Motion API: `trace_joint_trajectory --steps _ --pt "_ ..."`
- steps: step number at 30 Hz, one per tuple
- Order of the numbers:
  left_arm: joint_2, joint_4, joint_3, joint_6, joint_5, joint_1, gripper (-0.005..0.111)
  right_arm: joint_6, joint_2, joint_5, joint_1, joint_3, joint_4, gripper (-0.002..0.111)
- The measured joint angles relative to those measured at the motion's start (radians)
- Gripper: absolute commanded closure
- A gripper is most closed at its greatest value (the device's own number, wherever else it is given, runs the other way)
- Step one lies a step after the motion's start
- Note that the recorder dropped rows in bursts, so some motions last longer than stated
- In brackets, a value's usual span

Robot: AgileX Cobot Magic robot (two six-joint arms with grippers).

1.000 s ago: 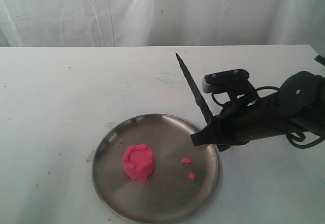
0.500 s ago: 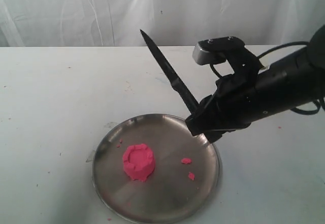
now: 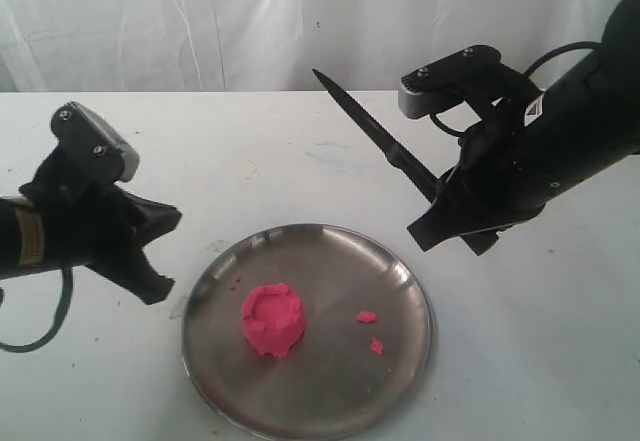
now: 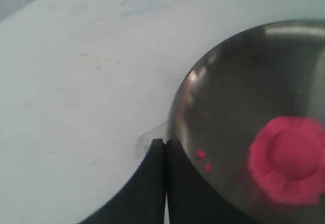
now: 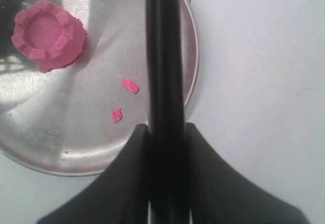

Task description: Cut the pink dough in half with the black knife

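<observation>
The pink dough [image 3: 272, 319] [image 4: 288, 159] [image 5: 49, 35] is one round lump with a notched rim, left of centre on the steel plate [image 3: 330, 261]. My right gripper [image 3: 428, 233] [image 5: 165, 128] is shut on the black knife [image 3: 372, 137] [image 5: 163, 56] and holds it in the air above the plate's far right rim, blade pointing up and to the left. My left gripper [image 3: 162, 286] [image 4: 165, 142] is shut on nothing, just off the plate's left rim [image 4: 175, 117].
A few small pink crumbs [image 3: 367, 317] [image 5: 130, 86] lie on the plate's right half, and tiny ones [image 4: 201, 154] near its left rim. The plate rests on a white table [image 3: 200, 151] with a white curtain [image 3: 300, 21] behind.
The left arm has come into view beside the plate's left rim. The right gripper has moved right and up with the knife, and the blade has tilted lower.
</observation>
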Motion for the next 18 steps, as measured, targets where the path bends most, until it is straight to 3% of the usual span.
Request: trace_joint_trajectory --steps 3,8,14,18 --pt "0.008 0.246 -0.066 -0.288 -0.035 -0.060 0.107 0.008 0.006 -0.010 0.000 0.000 -0.002 0.108" --pt "0.037 0.650 -0.154 -0.618 -0.090 -0.105 0.107 0.014 0.029 -0.049 0.000 0.000 -0.002 0.108" --pt "0.191 0.780 -0.165 -0.733 -0.123 -0.112 0.107 0.015 0.128 -0.082 0.000 0.000 -0.004 0.108" --pt "0.223 0.803 -0.180 -0.816 -0.057 -0.111 0.107 0.017 0.160 -0.049 0.000 0.000 -0.006 0.108"
